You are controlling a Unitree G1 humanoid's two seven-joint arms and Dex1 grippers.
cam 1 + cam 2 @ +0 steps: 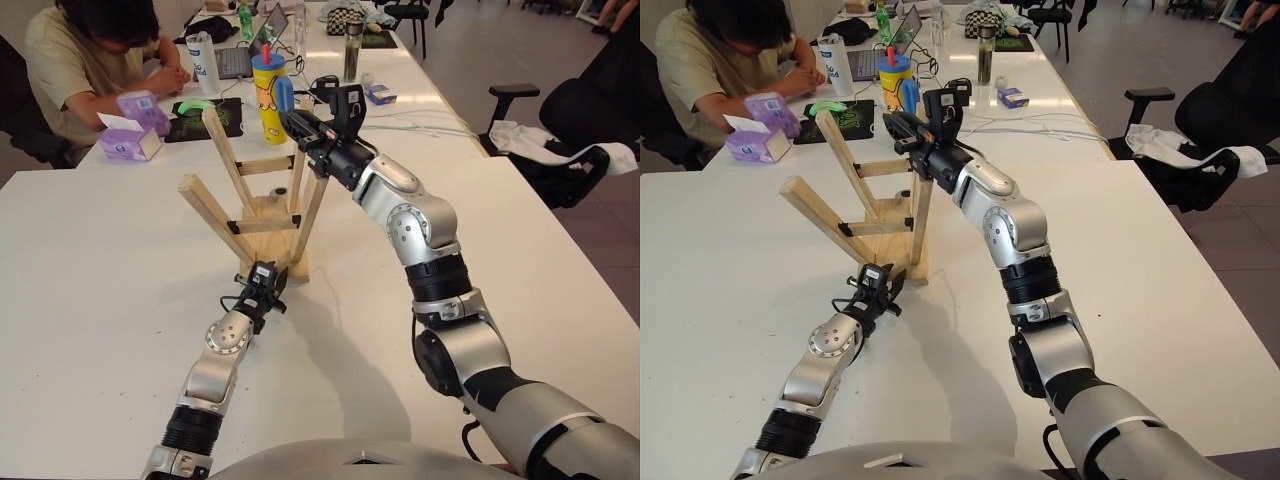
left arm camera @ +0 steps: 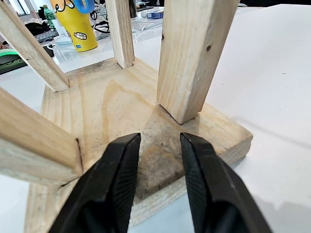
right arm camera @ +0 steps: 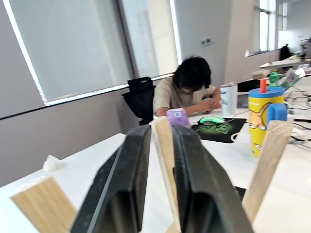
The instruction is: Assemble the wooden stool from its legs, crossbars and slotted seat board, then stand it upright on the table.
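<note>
The wooden stool (image 1: 262, 222) stands upside down and tilted on the white table (image 1: 120, 300). Its seat board (image 2: 112, 102) lies low and its legs point up, joined by crossbars (image 1: 265, 166). My right gripper (image 1: 303, 133) is at the top of a far leg (image 3: 164, 141), nearly shut but not holding it. Low at the stool's near side, my left gripper (image 2: 160, 141) is mostly shut. Its black fingers (image 2: 121, 170) hover over the seat board's near corner, just in front of the base of a leg (image 2: 192, 58).
Behind the stool on the far table stand a yellow cup (image 1: 268, 95), purple tissue boxes (image 1: 135, 125), a dark mat with a green mouse (image 1: 205, 110), a laptop (image 1: 235, 60) and a bottle (image 1: 351, 50). A person sits there. An office chair (image 1: 560, 120) stands at the right.
</note>
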